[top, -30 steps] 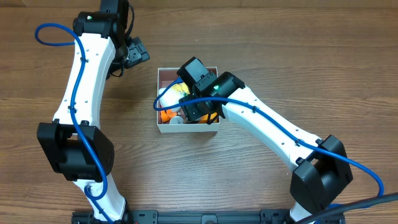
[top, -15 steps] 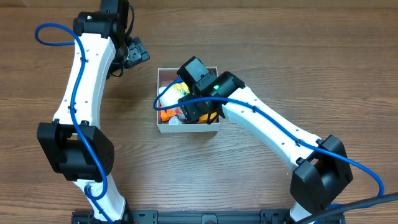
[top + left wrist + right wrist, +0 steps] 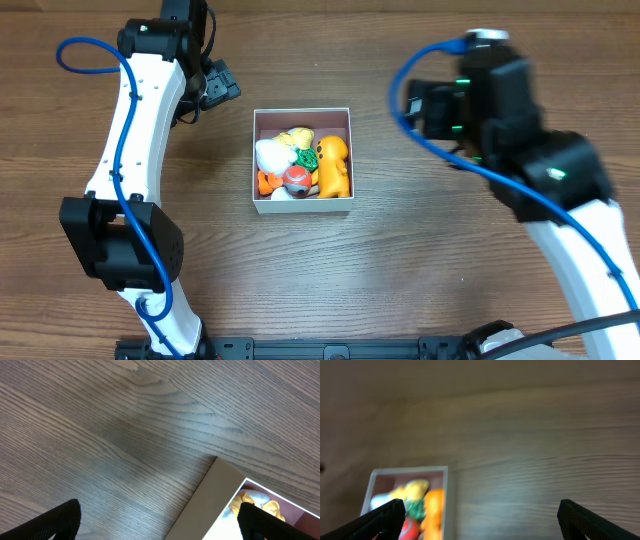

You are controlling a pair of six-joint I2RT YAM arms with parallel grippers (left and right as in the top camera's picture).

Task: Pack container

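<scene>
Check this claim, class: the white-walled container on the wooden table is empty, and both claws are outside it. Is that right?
No: the container is not empty. The overhead view shows several toys in it, including an orange figure. The left claw and right claw are outside it.

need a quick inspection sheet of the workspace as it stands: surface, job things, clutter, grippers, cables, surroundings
surface: wooden table, bare wood grain
job's things: container near the middle, holding an orange toy, a white toy, a yellow toy and a red-and-grey ball
clutter: nothing seen outside the container
grippers: left gripper open, empty, beside the container's corner; right gripper open, empty, off to the container's right
cables: blue cable on left arm; blue cable on right arm, looping loose
surroundings: black rail at the near edge
</scene>
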